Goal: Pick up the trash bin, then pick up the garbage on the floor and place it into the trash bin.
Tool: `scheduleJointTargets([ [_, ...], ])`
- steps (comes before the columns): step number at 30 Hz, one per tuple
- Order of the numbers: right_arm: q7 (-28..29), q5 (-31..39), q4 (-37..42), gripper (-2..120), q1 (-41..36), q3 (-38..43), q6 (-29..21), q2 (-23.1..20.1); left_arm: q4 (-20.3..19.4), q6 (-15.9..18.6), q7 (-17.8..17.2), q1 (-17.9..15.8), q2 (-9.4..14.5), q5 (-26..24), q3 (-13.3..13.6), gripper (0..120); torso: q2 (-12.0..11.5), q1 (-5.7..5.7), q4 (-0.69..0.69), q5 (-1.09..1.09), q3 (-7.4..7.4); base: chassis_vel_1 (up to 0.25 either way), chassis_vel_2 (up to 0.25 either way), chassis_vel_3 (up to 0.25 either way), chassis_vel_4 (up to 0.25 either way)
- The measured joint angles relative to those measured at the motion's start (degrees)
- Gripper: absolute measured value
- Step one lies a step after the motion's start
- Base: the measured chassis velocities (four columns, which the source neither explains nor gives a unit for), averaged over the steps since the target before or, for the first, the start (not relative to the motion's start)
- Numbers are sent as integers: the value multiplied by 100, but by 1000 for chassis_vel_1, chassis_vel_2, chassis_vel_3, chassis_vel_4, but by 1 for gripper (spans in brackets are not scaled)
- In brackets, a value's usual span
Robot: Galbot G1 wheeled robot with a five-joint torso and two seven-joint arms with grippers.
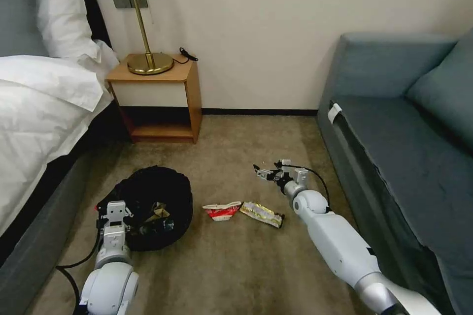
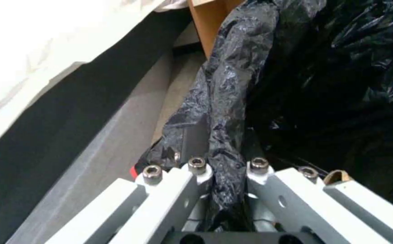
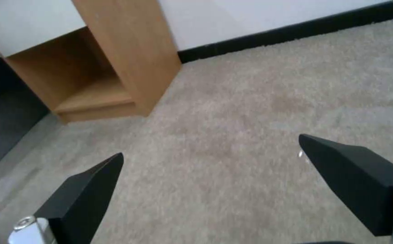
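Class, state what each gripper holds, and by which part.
The left gripper pinches the trash bin by its bag-covered rim; the right gripper is open, empty.

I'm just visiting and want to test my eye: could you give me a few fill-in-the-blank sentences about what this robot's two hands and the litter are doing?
1. The left hand is shut on the rim of the ____.
2. The right hand hangs ____ above bare carpet, holding nothing.
3. The crushed cup and the snack wrapper lie on the carpet between the trash bin and the ____ arm.

Missing words: trash bin; open; right
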Motion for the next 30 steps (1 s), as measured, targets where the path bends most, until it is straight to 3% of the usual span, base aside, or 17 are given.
scheduleJointTargets([
  [17, -164, -249, 270, 100, -134, -201, -38, -147, -10, -3, 7, 4, 24, -2, 28, 0, 0, 1, -1, 0, 1, -124, 110, 119, -115],
  [30, -1367, -657, 483, 100, 115, -1046, -122, -551, -74, -97, 91, 55, 100, -11, -6, 0, 0, 0, 0, 1, 0, 0, 0, 0, 0],
])
